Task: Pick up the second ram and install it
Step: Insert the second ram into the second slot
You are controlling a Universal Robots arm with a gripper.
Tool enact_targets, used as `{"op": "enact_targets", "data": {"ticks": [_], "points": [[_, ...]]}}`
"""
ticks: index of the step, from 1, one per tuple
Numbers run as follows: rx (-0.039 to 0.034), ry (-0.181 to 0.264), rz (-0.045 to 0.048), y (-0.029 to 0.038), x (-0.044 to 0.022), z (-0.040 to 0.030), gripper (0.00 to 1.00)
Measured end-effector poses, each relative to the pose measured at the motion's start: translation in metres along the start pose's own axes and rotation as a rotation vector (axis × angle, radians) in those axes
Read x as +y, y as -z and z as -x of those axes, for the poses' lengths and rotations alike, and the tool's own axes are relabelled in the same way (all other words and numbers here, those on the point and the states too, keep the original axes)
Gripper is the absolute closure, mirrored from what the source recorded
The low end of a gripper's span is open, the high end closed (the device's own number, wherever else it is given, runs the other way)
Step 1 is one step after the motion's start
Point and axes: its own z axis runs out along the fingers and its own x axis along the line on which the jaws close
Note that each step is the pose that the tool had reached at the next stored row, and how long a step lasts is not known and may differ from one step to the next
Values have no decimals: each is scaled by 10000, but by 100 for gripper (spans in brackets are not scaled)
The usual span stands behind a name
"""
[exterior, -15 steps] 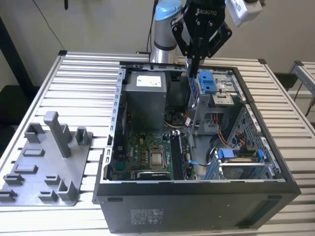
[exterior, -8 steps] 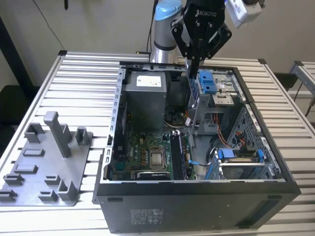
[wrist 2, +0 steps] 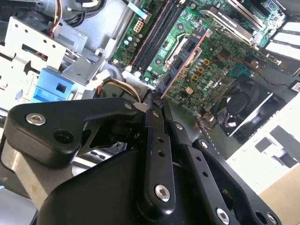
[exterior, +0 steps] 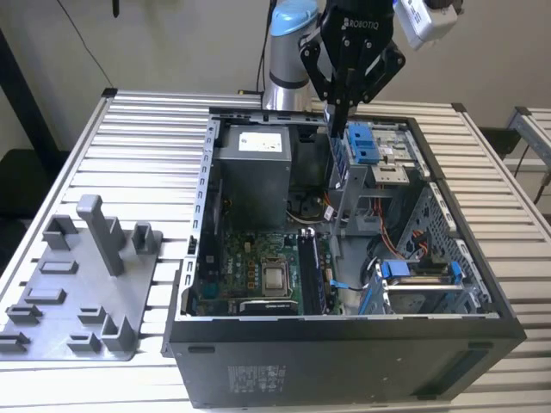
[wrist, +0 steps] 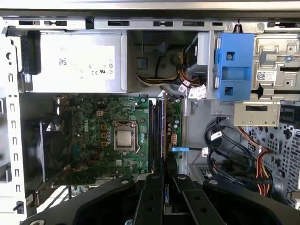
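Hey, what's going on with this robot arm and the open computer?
The arm's gripper is shut on the second ram, holding the thin stick upright over the open computer case. It hangs over the motherboard, near the black memory slots, and is not seated in one yet.

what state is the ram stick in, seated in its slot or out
Out. The gripper holds the ram stick edge-on between its jaws, above the motherboard, clear of the slots.

Black end effector (exterior: pixel 337 120) with silver screws (wrist 2: pixel 162 192) on silver arm (exterior: pixel 280 90), light-blue joint cap (exterior: pixel 293 17).
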Motion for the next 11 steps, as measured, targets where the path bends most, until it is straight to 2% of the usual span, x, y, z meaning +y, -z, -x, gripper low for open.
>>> {"op": "enact_targets", "data": {"ticks": [4, 11], "points": [[0, 1, 0, -46, -2, -1, 86], [2, 0, -1, -172, -5, 0, 86]]}}
